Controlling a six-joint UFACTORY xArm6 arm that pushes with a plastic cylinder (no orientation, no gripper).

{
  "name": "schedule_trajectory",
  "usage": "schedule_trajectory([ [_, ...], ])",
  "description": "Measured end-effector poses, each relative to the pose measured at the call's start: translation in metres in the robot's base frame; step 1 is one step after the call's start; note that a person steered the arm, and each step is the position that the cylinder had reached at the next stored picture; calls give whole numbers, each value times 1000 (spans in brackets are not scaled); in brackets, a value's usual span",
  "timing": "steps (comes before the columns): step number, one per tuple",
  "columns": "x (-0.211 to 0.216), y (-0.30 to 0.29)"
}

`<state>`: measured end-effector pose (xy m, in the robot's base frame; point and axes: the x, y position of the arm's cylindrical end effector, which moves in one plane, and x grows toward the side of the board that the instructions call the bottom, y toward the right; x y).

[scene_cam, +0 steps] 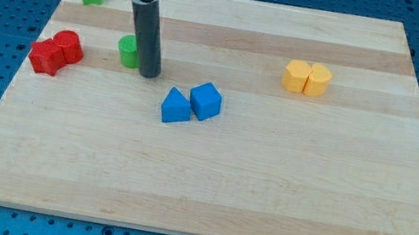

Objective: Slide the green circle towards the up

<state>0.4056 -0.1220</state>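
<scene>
No fingers here, just my tip (148, 75) touching the small green circle block's (128, 50) lower right, so I'd come around squarely underneath before pushing toward the view's top.
</scene>
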Motion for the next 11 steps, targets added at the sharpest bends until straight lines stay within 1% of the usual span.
schedule_trajectory([
  [1, 18, -28],
  [2, -4, -30],
  [4, -88, -30],
  [5, -119, -30],
  [6, -146, -30],
  [7, -146, -30],
  [8, -132, -1],
  [9, -158, 40],
  [10, -199, 47],
  [11, -205, 36],
])
